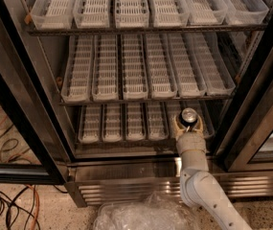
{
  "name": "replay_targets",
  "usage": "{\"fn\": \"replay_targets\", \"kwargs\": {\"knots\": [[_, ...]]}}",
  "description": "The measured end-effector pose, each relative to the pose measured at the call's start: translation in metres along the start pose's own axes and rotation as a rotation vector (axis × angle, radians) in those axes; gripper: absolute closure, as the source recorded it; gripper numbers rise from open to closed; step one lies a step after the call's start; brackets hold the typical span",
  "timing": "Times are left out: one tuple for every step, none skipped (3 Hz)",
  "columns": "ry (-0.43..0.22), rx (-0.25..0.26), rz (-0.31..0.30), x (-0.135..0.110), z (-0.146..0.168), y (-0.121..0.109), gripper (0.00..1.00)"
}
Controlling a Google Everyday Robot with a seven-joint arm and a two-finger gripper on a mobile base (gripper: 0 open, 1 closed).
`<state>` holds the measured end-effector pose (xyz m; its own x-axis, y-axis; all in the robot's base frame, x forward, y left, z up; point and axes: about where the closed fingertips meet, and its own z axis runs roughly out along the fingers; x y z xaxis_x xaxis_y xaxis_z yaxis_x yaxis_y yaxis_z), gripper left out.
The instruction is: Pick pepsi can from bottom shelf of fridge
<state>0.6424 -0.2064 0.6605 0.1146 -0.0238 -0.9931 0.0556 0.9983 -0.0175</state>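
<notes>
Fridge [126, 169] stands open, seen from above and in front. Three levels of white slotted trays: top shelf [145, 28], mid shelf [145, 99], and the bottom shelf [121, 140] w/ shorter lanes.

Pepsi can [189, 115] is upright just above the bottom shelf, right-hand part, near the front edge. Its silver top w/ pull tab faces the camera; the body is mostly hidden. Which lane exactly it is above I can't tell, since the gripper covers the tray there.

Gripper [188, 122] is inside the fridge at bottom-shelf level, reaching in from the front. Its tan fingers [177, 126] sit one on each side of the can, pressed against it, so the pincer is clamped on the can. The can looks to be slightly raised off the shelf.

White arm [205, 190] runs from the lower right corner up over the stainless base to the wrist just in front of the can.

The lanes left of the can hold nothing visible. Slatted grille [126, 189] runs across the base below the shelf. Black-framed glass door [11, 128] hangs open on the left.

On the floor: crumpled clear plastic [141, 215] just in front of the grille, touching the arm's side in the view; orange and black cables [4, 207] lie at lower left, well apart from the arm.
</notes>
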Motion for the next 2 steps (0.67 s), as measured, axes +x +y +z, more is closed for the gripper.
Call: {"fn": "replay_targets", "kwargs": {"knots": [[0.019,-0.064,-0.032,-0.004,-0.014,0.004,1.00],[0.064,-0.156,-0.047,-0.008,-0.030,0.009,1.00]]}}
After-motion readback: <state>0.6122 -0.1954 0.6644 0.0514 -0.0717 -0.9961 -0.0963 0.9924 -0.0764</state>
